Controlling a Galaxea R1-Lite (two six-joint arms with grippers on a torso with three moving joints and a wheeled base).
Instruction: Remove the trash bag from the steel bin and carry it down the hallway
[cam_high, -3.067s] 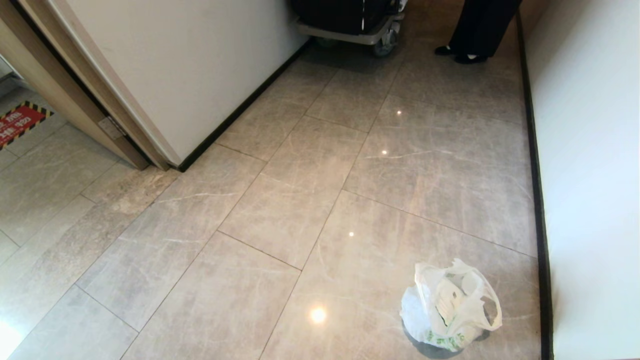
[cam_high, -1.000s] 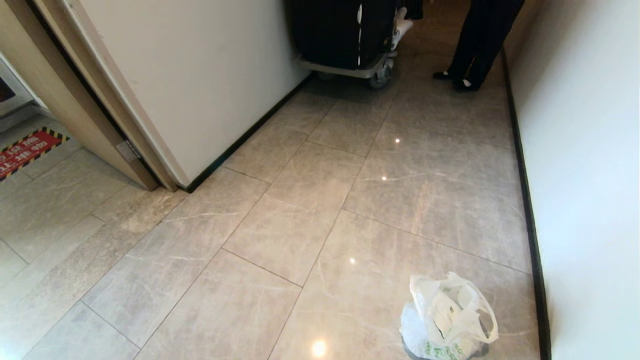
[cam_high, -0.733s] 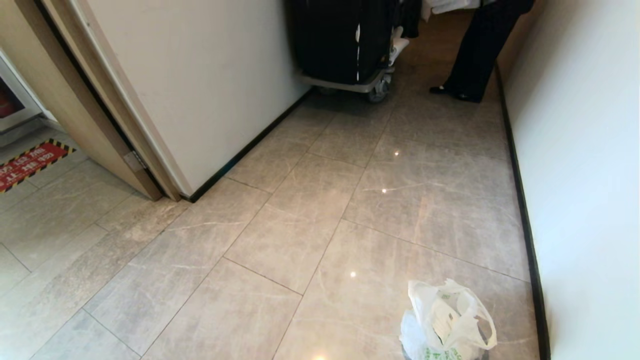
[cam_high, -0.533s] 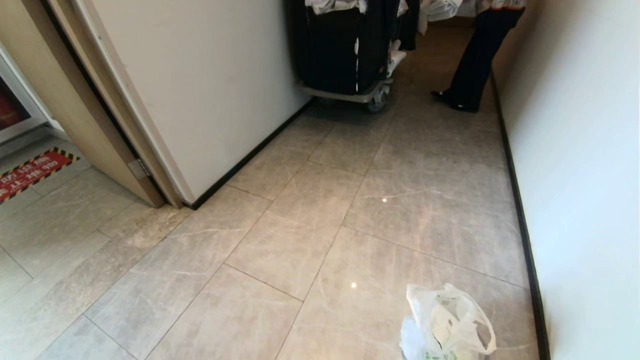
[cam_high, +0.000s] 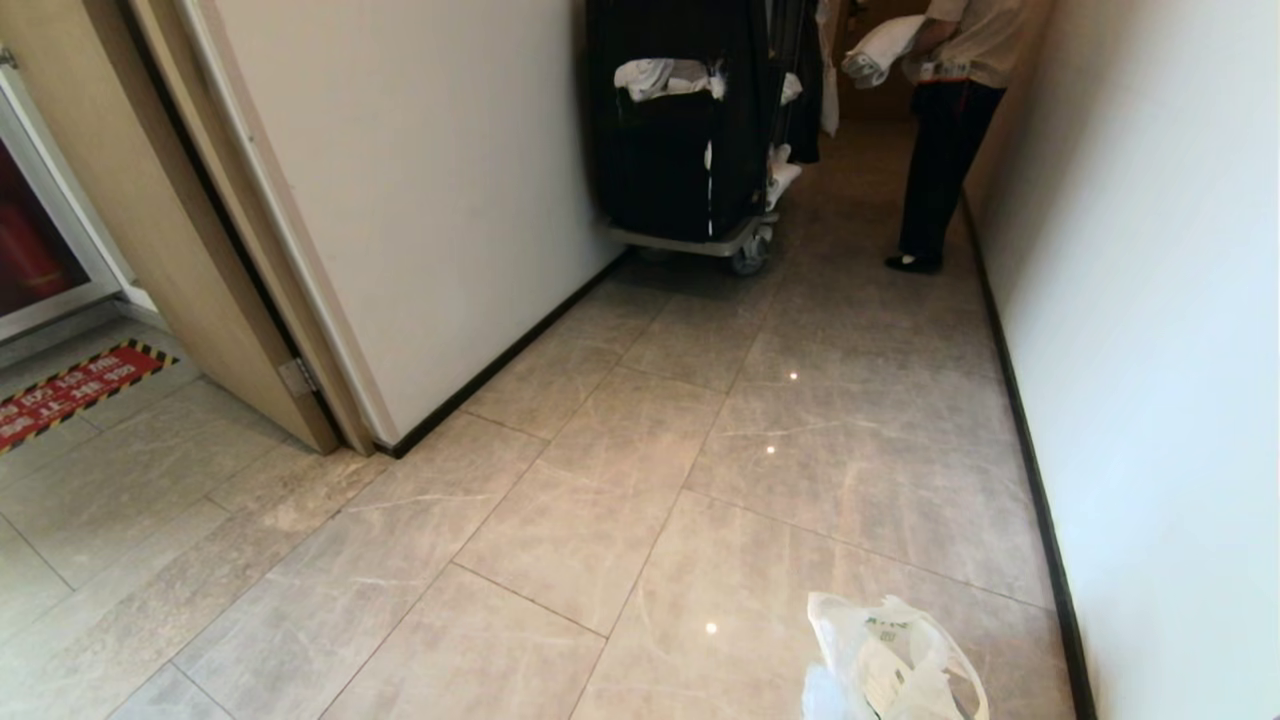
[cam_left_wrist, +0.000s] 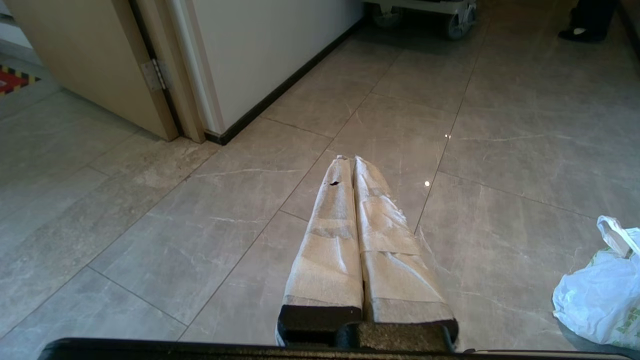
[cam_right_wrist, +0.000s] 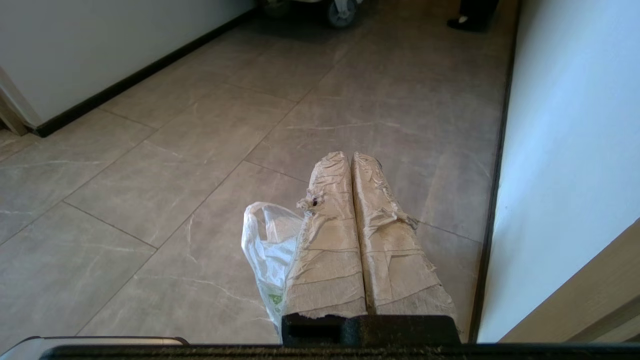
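The trash bag (cam_high: 885, 665), thin white plastic with loop handles, stands on the hallway floor (cam_high: 800, 450) at the near right, cut off by the head view's lower edge. The steel bin is not in view. The left wrist view shows the bag (cam_left_wrist: 597, 295) off to one side of my left gripper (cam_left_wrist: 348, 159), which is shut and empty, its taped fingers (cam_left_wrist: 330, 235) pressed together. My right gripper (cam_right_wrist: 348, 155) is shut too, with nothing between its fingers. The bag (cam_right_wrist: 267, 240) sits below and beside it, apart from it.
A tall black linen cart (cam_high: 685, 130) stands against the left wall down the corridor. A person (cam_high: 940, 130) with a rolled white cloth stands beside it. A wooden door frame (cam_high: 230, 250) opens at the left; a white wall (cam_high: 1150, 300) runs close along the right.
The head camera has tilted upward: the bag has slid to the bottom edge and more of the cart and the person shows. Nothing on the floor has moved.
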